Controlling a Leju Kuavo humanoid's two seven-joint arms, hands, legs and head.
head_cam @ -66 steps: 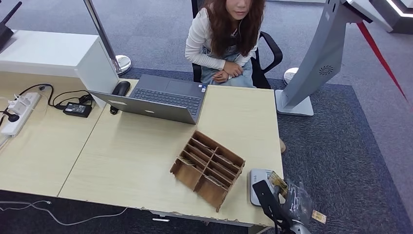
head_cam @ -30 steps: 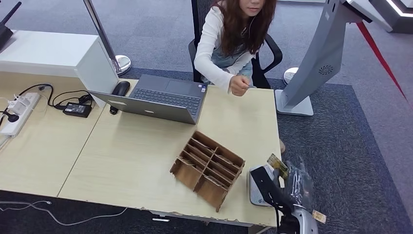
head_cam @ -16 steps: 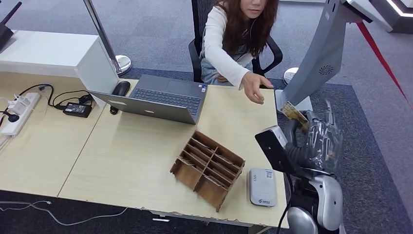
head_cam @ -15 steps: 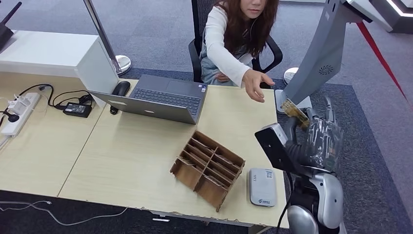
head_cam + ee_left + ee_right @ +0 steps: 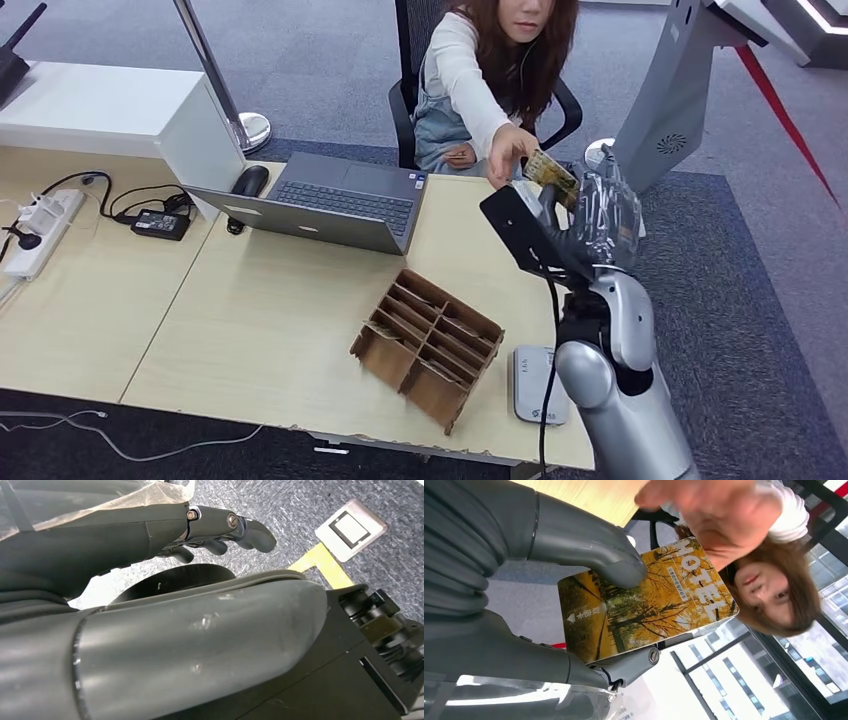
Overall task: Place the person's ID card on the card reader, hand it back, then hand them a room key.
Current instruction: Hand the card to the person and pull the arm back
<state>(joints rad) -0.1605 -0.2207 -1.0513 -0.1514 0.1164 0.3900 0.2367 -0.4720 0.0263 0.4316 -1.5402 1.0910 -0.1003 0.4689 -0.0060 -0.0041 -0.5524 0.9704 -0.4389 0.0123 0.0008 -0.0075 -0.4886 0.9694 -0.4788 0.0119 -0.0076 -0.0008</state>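
The long pale wooden surface (image 5: 270, 320) runs across the room, with a person (image 5: 490, 70) seated at its far side, leaning forward and reaching out. An open laptop (image 5: 320, 205) sits at the far edge to their right, and nearer, towards the right, a brown cardboard divider tray (image 5: 425, 345) stands just beside the small grey card reader (image 5: 535, 385) at the near right corner. The robot's right hand (image 5: 590, 215) is raised over the far right of the surface, holding a card (image 5: 644, 597) pinched between its thumb (image 5: 589, 547) and fingers, thumb pressed on the printed face, which reads "HOTEL". The person's hand (image 5: 512, 155) is right at the card's free far end, seemingly touching it. The card looks thin, light, stiff and glossy, so it could slip from a loose pinch; that free end is the natural place for the person to grip. The left hand (image 5: 150, 535) hangs low over the carpet, fingers loosely extended, holding nothing.
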